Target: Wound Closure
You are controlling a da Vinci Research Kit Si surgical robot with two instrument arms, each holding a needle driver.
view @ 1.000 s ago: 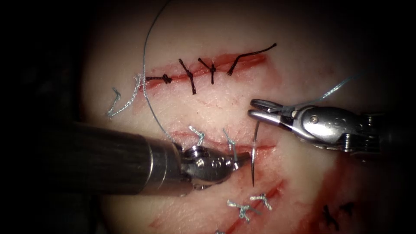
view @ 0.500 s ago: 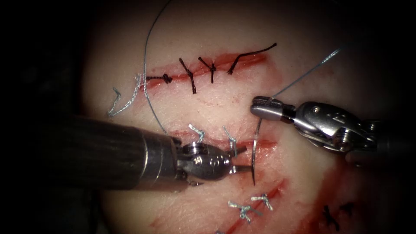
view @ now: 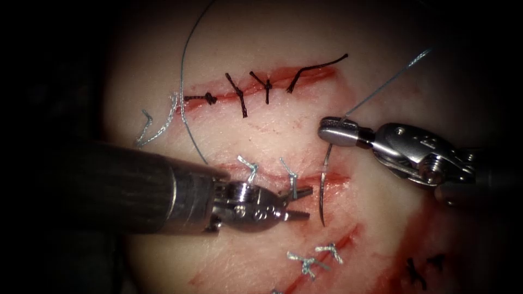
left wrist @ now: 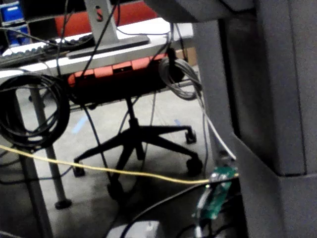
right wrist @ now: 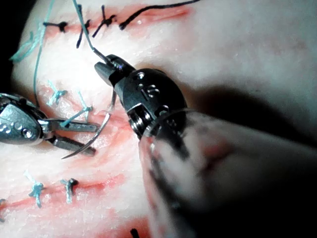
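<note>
My right steel needle driver (view: 327, 130) is clamped on the swaged tail of the thin curved steel needle (view: 322, 188), right where the pale blue thread (view: 381, 87) leaves it and runs up and away behind my jaws. From that grip the needle hangs down toward my left tool, its arc crossing the right end of the open red cut (view: 305, 179) and its point lying free above the pale pork tissue (view: 283, 130), not buried in it; the right wrist view shows the whole curve clear of the surface (right wrist: 94, 139). Holding it by the very tail gives me little control of the tip, so I judge this a carrying hold rather than a driving one. Just beside the needle's point sits my left steel needle driver (view: 299, 204), its jaws parted and holding nothing, the tips close to the needle's lower curve but not touching it. Just beyond those tips two knotted blue stitches (view: 269, 171) already bridge the cut on the side away from my right tool. Farther off, above both tools, a second cut is closed with dark braided stitches (view: 245, 92).
</note>
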